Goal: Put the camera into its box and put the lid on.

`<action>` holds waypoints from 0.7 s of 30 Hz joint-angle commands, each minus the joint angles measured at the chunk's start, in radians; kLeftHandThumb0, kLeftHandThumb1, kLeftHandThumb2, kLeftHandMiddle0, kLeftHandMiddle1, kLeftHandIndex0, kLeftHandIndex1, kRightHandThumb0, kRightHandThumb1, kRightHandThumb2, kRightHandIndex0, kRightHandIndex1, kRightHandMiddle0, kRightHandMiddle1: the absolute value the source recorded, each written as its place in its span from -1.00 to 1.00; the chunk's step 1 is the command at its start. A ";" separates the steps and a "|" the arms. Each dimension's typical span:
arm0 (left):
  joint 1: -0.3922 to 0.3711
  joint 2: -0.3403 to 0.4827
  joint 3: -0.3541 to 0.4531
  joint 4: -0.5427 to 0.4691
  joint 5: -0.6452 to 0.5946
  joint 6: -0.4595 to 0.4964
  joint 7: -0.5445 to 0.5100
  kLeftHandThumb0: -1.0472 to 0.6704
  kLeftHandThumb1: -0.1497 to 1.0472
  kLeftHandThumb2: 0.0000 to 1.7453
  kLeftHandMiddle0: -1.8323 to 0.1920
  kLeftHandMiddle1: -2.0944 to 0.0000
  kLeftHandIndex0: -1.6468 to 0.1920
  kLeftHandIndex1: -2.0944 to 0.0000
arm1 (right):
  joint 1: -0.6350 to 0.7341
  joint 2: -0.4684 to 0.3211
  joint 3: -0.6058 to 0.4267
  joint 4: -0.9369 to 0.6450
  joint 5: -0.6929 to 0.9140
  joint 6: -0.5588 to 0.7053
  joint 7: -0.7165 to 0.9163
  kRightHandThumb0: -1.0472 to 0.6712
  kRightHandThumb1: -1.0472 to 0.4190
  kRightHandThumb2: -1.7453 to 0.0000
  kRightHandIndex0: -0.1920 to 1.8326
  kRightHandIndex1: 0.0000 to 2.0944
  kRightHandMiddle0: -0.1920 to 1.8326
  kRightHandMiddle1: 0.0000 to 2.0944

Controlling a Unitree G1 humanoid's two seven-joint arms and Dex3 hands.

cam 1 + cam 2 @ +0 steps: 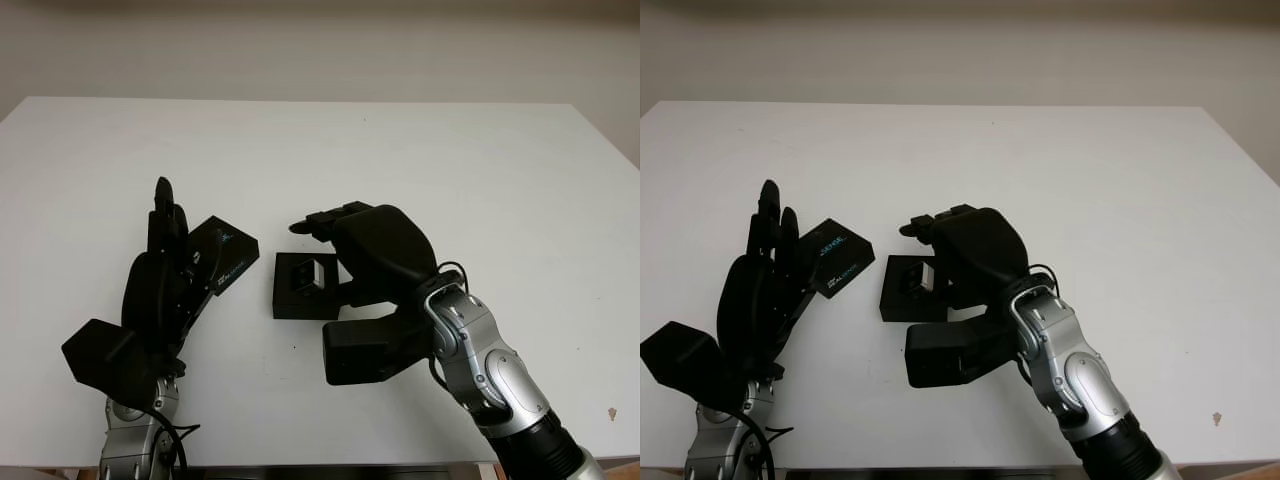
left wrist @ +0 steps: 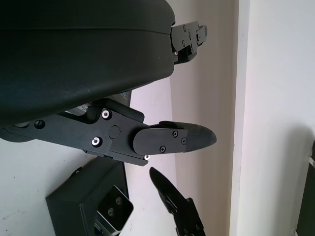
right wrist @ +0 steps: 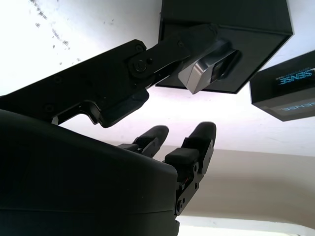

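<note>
The open black box [image 1: 290,292] lies on the white table [image 1: 450,180] in the middle. A small silver camera [image 3: 206,71] sits inside it. My right hand [image 1: 322,245] hovers over the box's right side, open, its fingers [image 1: 325,218] reaching left above it. Its thumb [image 3: 167,49] reaches over the box, with the tip near the camera. The black lid [image 1: 225,255] with blue lettering lies just left of the box. My left hand [image 1: 165,250] stands beside the lid, open, fingers pointing away from me; whether it touches the lid is unclear.
The table's front edge runs close under both forearms. A white wall stands behind the far edge. Bare tabletop stretches to the right and beyond the box.
</note>
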 commanded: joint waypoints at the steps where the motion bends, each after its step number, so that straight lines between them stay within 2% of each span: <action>1: 0.007 -0.004 -0.001 -0.004 0.003 -0.016 0.003 -0.39 1.00 -0.57 0.93 0.95 0.96 0.95 | -0.026 0.017 0.017 0.007 -0.033 0.022 -0.007 -0.66 -0.69 0.94 -0.33 -0.49 -0.30 -0.49; 2: 0.006 -0.006 -0.001 -0.002 0.002 -0.018 0.003 -0.38 1.00 -0.57 0.93 0.95 0.96 0.95 | -0.029 0.023 0.026 0.008 -0.054 0.034 -0.006 -0.67 -0.70 0.94 -0.42 -0.29 -0.33 -0.34; 5: 0.003 -0.009 -0.001 0.001 0.002 -0.021 0.004 -0.38 1.00 -0.57 0.93 0.95 0.96 0.95 | -0.034 0.033 0.046 0.011 -0.107 0.058 -0.008 -0.68 -0.72 0.94 -0.54 0.04 -0.39 -0.12; 10: 0.002 -0.012 -0.003 0.003 0.009 -0.022 0.011 -0.37 1.00 -0.57 0.93 0.95 0.96 0.95 | -0.040 0.035 0.061 0.013 -0.136 0.059 -0.008 -0.68 -0.75 0.94 -0.61 0.35 -0.44 0.01; 13: 0.003 -0.010 -0.003 0.004 0.009 -0.020 0.011 -0.38 1.00 -0.57 0.93 0.95 0.96 0.95 | -0.042 0.033 0.069 0.021 -0.147 0.050 -0.023 -0.70 -0.75 0.94 -0.67 0.67 -0.44 0.09; 17: 0.003 -0.009 -0.004 0.002 0.010 -0.019 0.011 -0.39 1.00 -0.57 0.93 0.95 0.96 0.95 | -0.044 0.034 0.078 0.030 -0.162 0.047 -0.036 -0.71 -0.76 0.94 -0.64 0.72 -0.43 0.16; 21: 0.004 -0.011 -0.004 0.003 0.007 -0.019 0.011 -0.40 1.00 -0.57 0.93 0.95 0.96 0.95 | -0.042 0.035 0.084 0.032 -0.169 0.049 -0.048 -0.70 -0.79 0.93 -0.57 0.53 -0.42 0.13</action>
